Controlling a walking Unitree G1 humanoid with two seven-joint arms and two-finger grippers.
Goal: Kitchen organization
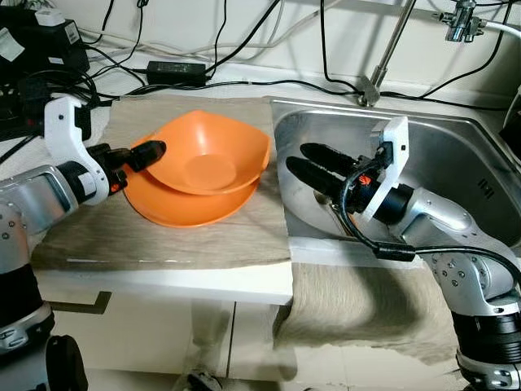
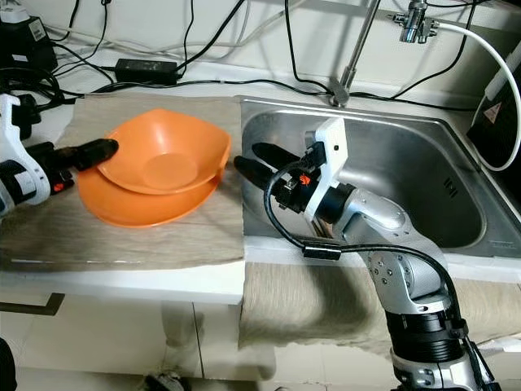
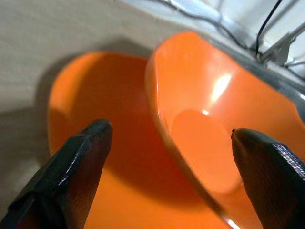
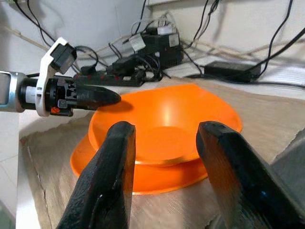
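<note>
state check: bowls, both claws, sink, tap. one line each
Upper orange plastic bowl: nested tilted in the lower one, empty.
Lower orange plastic bowl: upright on the beige cloth mat.
Left claw: open, fingers either side of the upper bowl's rim.
Right claw: open, holding nothing, over the sink's left edge.
Stainless steel sink: has utensils in it, partly hidden under the right claw.
Tap: no water visible.

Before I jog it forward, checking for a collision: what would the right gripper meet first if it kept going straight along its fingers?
Most likely the upper orange bowl: the right gripper, open, points across the sink rim at its near edge, though depth is uncertain.
</note>
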